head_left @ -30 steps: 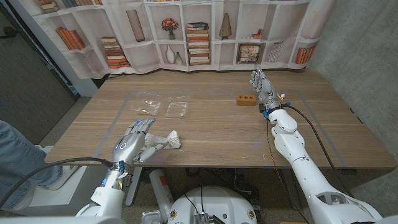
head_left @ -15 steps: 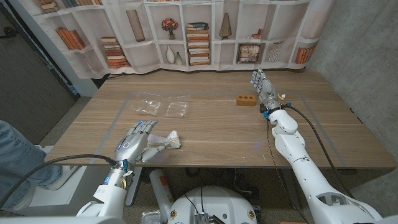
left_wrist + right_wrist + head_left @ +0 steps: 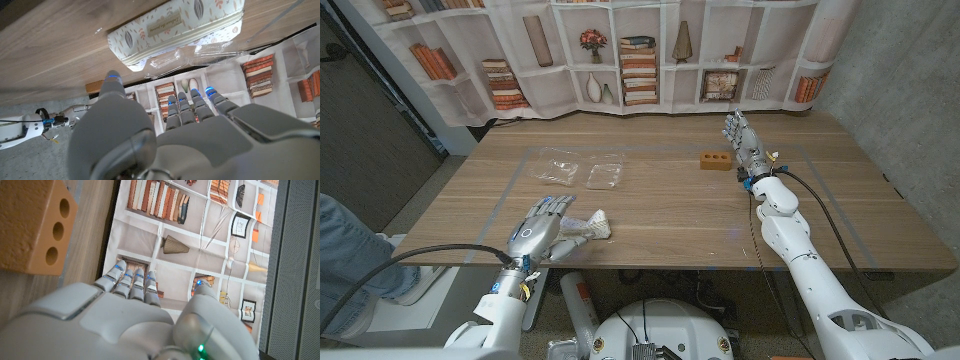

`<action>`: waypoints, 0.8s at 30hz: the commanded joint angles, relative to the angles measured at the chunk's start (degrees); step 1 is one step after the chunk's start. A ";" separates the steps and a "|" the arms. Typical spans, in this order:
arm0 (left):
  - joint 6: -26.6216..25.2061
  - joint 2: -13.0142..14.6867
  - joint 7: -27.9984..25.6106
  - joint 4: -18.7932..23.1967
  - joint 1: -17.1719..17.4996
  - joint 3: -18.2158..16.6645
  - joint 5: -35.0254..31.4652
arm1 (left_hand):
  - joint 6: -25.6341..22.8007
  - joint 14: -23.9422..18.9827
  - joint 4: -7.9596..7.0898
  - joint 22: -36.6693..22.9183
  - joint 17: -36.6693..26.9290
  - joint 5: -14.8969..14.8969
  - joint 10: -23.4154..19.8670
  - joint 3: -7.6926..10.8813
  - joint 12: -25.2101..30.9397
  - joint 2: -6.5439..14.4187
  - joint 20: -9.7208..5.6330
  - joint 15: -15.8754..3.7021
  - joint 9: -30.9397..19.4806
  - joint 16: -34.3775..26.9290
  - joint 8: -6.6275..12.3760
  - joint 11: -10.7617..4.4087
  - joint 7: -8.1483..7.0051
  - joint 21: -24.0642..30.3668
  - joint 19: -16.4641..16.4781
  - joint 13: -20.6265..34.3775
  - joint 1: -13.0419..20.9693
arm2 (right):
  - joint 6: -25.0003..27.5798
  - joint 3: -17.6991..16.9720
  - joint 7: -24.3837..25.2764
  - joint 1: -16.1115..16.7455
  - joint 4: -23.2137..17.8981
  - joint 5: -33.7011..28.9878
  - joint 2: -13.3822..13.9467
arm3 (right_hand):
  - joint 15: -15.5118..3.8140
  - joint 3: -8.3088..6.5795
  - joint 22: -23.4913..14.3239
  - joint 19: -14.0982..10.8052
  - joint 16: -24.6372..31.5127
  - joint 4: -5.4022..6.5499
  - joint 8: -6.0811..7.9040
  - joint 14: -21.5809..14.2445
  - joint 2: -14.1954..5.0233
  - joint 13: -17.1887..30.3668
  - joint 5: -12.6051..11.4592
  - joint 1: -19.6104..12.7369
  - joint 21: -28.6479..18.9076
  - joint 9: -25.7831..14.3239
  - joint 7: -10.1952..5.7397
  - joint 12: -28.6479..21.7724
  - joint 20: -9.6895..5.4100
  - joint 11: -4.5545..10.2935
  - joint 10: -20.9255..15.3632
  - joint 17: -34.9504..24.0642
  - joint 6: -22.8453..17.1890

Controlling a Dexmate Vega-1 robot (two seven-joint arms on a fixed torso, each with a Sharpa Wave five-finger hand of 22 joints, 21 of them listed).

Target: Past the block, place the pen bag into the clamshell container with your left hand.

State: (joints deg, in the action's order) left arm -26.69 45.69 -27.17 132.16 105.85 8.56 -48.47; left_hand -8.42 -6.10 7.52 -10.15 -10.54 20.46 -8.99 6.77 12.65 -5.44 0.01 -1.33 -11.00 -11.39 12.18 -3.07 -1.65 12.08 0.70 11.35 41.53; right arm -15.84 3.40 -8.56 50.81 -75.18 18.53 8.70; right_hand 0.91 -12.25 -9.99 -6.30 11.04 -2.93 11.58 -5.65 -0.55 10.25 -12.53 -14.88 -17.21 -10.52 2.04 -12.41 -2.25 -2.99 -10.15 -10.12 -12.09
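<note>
The step in hand looks like the reach for the pen bag [image 3: 588, 226]: the grasp is not yet made. Taking the bag as the landmark, it lies on the table [image 3: 670, 215] near the front edge, and the left hand [image 3: 538, 227] sits just beside it on the robot's left, fingers extended toward the shelf backdrop and apart. In the left wrist view the bag [image 3: 176, 30] lies just beyond the thumb tip, with a gap of table between, so the hand holds nothing; whether any finger brushes the fabric in the head view I cannot tell. The clear clamshell [image 3: 580, 168] lies open farther back from the bag, toward the shelf backdrop, its two halves side by side and nothing visible in them. The block [image 3: 713, 161] stands well off to the bag's right and farther back, and the right hand [image 3: 742, 137] is just past it, fingers straight, spread and holding nothing; the right wrist view shows the block [image 3: 31, 226] close beside that hand [image 3: 115, 317]. My judgement is that the next move calls for the left hand to advance a little over the bag, close thumb and fingers across its body, lift it, and carry it back to one open half of the clamshell.
</note>
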 commanded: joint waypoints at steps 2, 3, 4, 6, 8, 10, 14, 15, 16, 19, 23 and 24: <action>-6.92 1.84 0.18 -0.08 -2.09 3.46 -2.57 | -0.87 -0.42 0.53 -0.10 -0.09 0.48 -1.00 -0.10 0.38 -0.38 -0.01 -0.40 -0.14 -0.07 0.41 -0.25 0.00 0.22 0.68 0.13 0.74 | 0.01 0.07 0.12 0.12 -0.22 0.04 -0.10 | -0.18 -0.06 -0.30 -0.51 -0.17 -0.28 -0.32 -0.54 -0.60 0.27 0.18 -0.18 0.14 -0.28 0.26 0.12 -1.31 0.21 -0.58 -0.20 -0.51; -7.09 2.01 0.20 -0.14 -2.33 3.68 -2.43 | -0.99 -0.46 0.54 -0.10 -0.09 0.49 -1.03 -0.12 0.38 -0.40 0.01 -0.42 -0.15 -0.08 0.45 -0.29 -0.07 0.23 0.75 0.14 0.78 | 0.27 0.00 0.33 0.19 -0.39 0.16 -0.23 | -0.17 -0.05 -0.31 -0.58 -0.16 -0.29 -0.34 -0.59 -0.61 0.27 0.18 -0.17 0.14 -0.28 0.22 0.13 -1.31 0.21 -0.57 -0.20 -0.48; -7.28 2.17 0.17 -0.17 -2.55 3.89 -2.33 | -1.06 -0.49 0.54 -0.10 -0.09 0.50 -1.04 -0.14 0.38 -0.42 0.04 -0.41 -0.15 -0.09 0.47 -0.28 -0.08 0.23 0.77 0.14 0.80 | 0.11 0.04 0.17 0.17 -0.29 0.07 -0.12 | -0.15 -0.05 -0.31 -0.67 -0.14 -0.29 -0.33 -0.64 -0.61 0.27 0.18 -0.17 0.12 -0.28 0.22 0.12 -1.32 0.20 -0.61 -0.20 -0.50; -7.36 2.53 -0.28 -0.37 -2.94 4.26 -2.09 | -1.22 -0.53 0.54 -0.10 -0.10 0.53 -1.15 -0.20 0.40 -0.47 0.02 -0.48 -0.16 -0.09 0.52 -0.41 -0.11 0.21 0.79 0.15 0.87 | 0.01 0.05 0.24 0.22 -0.33 -0.06 -0.05 | -0.22 -0.04 -0.31 -0.75 -0.12 -0.30 -0.36 -0.73 -0.61 0.27 0.18 -0.17 0.13 -0.28 0.20 0.12 -1.34 0.15 -0.62 -0.20 -0.45; -7.58 2.86 -0.44 -0.49 -3.38 4.64 -1.81 | -1.38 -0.59 0.51 -0.11 -0.11 0.56 -1.32 -0.26 0.45 -0.50 0.03 -0.58 -0.16 -0.09 0.55 -0.47 -0.06 0.21 0.87 0.17 0.92 | 0.11 -0.06 0.42 0.32 -0.53 0.06 -0.12 | -0.18 -0.03 -0.31 -0.88 -0.08 -0.32 -0.36 -0.87 -0.62 0.27 0.18 -0.16 0.15 -0.28 0.20 0.12 -1.30 -0.04 -0.66 -0.20 -0.46; -8.10 3.24 -0.11 -0.51 -3.95 5.17 -1.67 | -1.46 -0.64 0.49 -0.12 -0.11 0.58 -1.38 -0.30 0.46 -0.52 0.03 -0.70 -0.17 -0.10 0.56 -0.62 -0.05 0.20 0.88 0.17 0.95 | 0.11 -0.13 0.47 0.37 -0.62 0.09 -0.10 | -0.20 -0.03 -0.31 -0.91 -0.08 -0.33 -0.35 -0.90 -0.63 0.27 0.18 -0.17 0.18 -0.28 0.25 0.12 -1.28 -0.02 -0.66 -0.20 -0.48; -9.61 4.05 0.90 -0.53 -5.29 6.63 -1.85 | -1.61 -0.68 0.45 -0.12 -0.13 0.63 -1.43 -0.38 0.44 -0.56 0.00 -0.76 -0.18 -0.09 0.59 -0.72 -0.15 0.17 0.91 0.19 1.01 | -0.03 -0.23 0.51 0.44 -0.69 0.13 -0.04 | -0.18 -0.02 -0.32 -0.94 -0.09 -0.36 -0.36 -0.93 -0.64 0.27 0.18 -0.16 0.25 -0.28 0.21 0.13 -1.28 0.03 -0.69 -0.20 -0.46; -9.93 4.22 0.95 -0.60 -5.64 7.03 -1.94 | -1.63 -0.68 0.44 -0.13 -0.13 0.65 -1.40 -0.40 0.42 -0.56 0.03 -0.87 -0.18 -0.09 0.59 -0.72 -0.14 0.15 0.90 0.20 1.03 | 0.04 -0.26 0.56 0.48 -0.75 0.15 -0.04 | -0.18 -0.01 -0.32 -0.96 -0.10 -0.36 -0.36 -0.94 -0.64 0.27 0.18 -0.16 0.27 -0.28 0.24 0.12 -1.28 0.04 -0.71 -0.20 -0.48; -10.37 4.41 1.19 -0.60 -6.00 7.46 -2.07 | -1.64 -0.67 0.44 -0.13 -0.13 0.66 -1.45 -0.42 0.44 -0.56 0.05 -0.90 -0.19 -0.08 0.58 -0.74 -0.16 0.13 0.88 0.20 1.05 | 0.03 -0.29 0.51 0.50 -0.77 0.20 -0.02 | -0.17 -0.01 -0.32 -0.99 -0.10 -0.36 -0.36 -0.95 -0.64 0.27 0.18 -0.15 0.28 -0.28 0.24 0.12 -1.30 0.05 -0.73 -0.20 -0.48; -11.59 4.98 1.93 -0.67 -7.13 8.73 -2.32 | -1.63 -0.69 0.42 -0.13 -0.14 0.69 -1.40 -0.46 0.39 -0.57 0.07 -0.93 -0.19 -0.07 0.55 -0.79 -0.13 0.10 0.85 0.21 1.11 | -0.08 -0.31 0.48 0.54 -0.67 0.13 0.06 | -0.20 0.01 -0.33 -1.18 -0.06 -0.37 -0.37 -1.10 -0.65 0.27 0.18 -0.13 0.28 -0.28 0.26 0.12 -1.34 0.04 -0.75 -0.21 -0.46; -13.63 5.60 3.11 -0.57 -8.60 10.48 -2.72 | -1.52 -0.61 0.38 -0.14 -0.15 0.74 -1.26 -0.53 0.31 -0.56 0.10 -0.85 -0.20 -0.02 0.47 -0.63 -0.17 0.04 0.81 0.23 1.19 | 0.06 -0.42 0.60 0.57 -0.62 0.22 0.02 | -0.26 0.03 -0.33 -1.29 0.06 -0.38 -0.40 -1.45 -0.66 0.27 0.18 -0.11 0.32 -0.28 0.30 0.12 -1.28 0.09 -0.79 -0.22 -0.40; -14.13 5.80 3.42 -0.53 -8.93 10.90 -2.80 | -1.46 -0.61 0.36 -0.14 -0.16 0.76 -1.23 -0.55 0.29 -0.56 0.07 -0.85 -0.21 -0.01 0.44 -0.72 -0.19 0.04 0.84 0.23 1.22 | 0.09 -0.44 0.61 0.57 -0.57 0.28 -0.02 | -0.26 0.04 -0.33 -1.33 0.07 -0.38 -0.39 -1.49 -0.66 0.27 0.18 -0.10 0.32 -0.28 0.32 0.12 -1.28 0.08 -0.80 -0.22 -0.43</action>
State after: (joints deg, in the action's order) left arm -36.02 49.73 -26.21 131.72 100.25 15.60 -50.49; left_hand -9.64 -6.63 7.75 -10.15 -10.53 20.92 -9.91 6.54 12.76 -5.95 -0.01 -1.85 -11.07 -11.39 12.58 -3.99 -1.65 12.08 1.13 11.33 42.04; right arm -15.87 3.23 -8.14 51.22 -75.76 18.64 8.65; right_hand 0.60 -12.25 -9.99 -7.14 11.04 -2.92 11.14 -6.58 -0.55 10.25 -12.53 -14.88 -16.95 -10.52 2.04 -12.41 -2.06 -2.98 -10.55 -10.28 -12.08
